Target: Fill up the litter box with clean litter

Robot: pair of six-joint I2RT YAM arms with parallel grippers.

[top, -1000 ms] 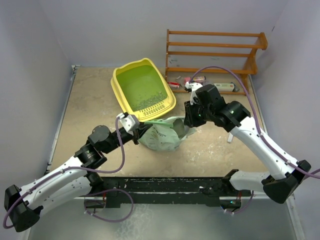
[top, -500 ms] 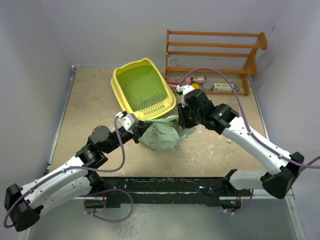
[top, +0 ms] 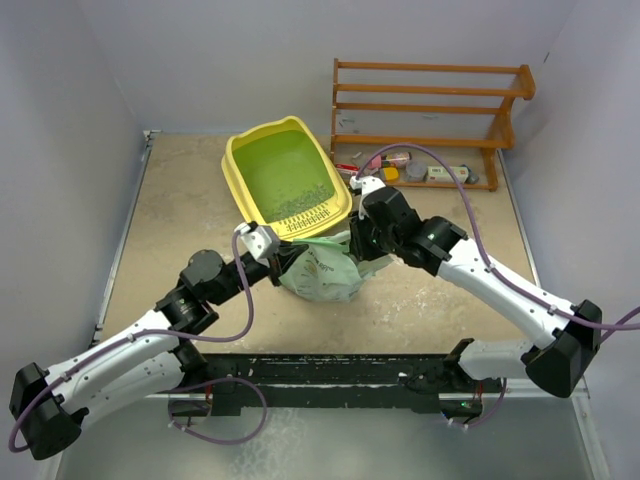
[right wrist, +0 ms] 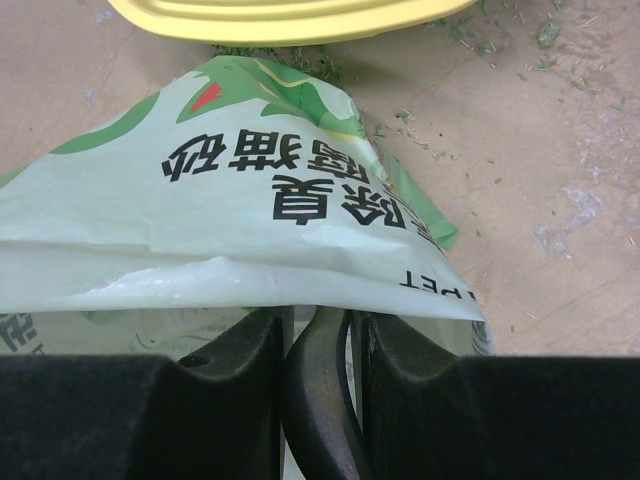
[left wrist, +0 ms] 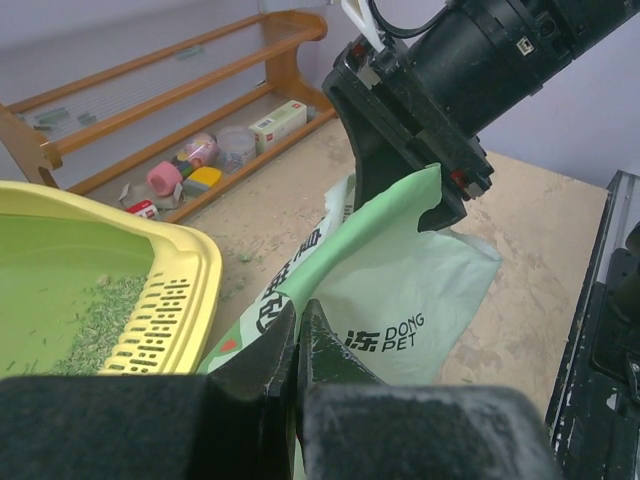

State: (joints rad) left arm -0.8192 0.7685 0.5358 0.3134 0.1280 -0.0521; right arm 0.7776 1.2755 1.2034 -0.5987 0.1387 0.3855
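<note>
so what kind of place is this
Probably a mock-up robot test cell, not a real home: plain grey walls box in a sandy tabletop, with a yellow litter box, a pale-green litter bag and a wooden rack.

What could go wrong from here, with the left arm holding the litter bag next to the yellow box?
1. The left gripper pinches only thin film of the bag. It may slip or tear under the load.
2. The bag lies right beside the grille rim of the litter box, so lifting it could shove the box.
3. Stray granules already lie outside the box, and a badly aimed pour may spill more.
</note>
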